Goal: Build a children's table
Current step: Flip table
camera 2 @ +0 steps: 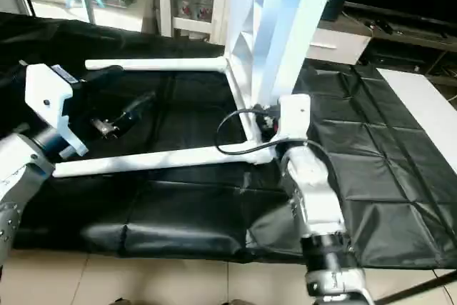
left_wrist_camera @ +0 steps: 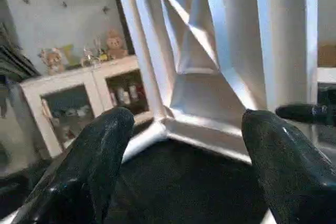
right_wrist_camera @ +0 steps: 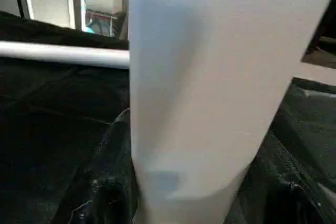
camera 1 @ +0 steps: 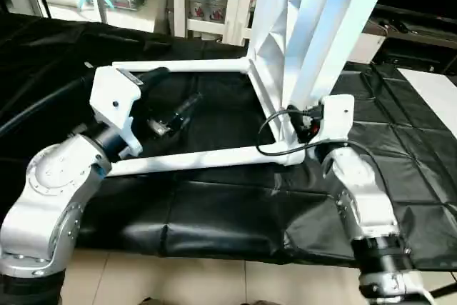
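Covering the work surface, a black quilted cloth lies below white cabinets.

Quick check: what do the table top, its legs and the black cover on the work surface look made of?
Table top: white moulded plastic, likely; smooth sheen, ribbed underside. Legs: same glossy white, seemingly plastic tube. Black cover: quilted fabric or vinyl sheet, slightly shiny, creased.
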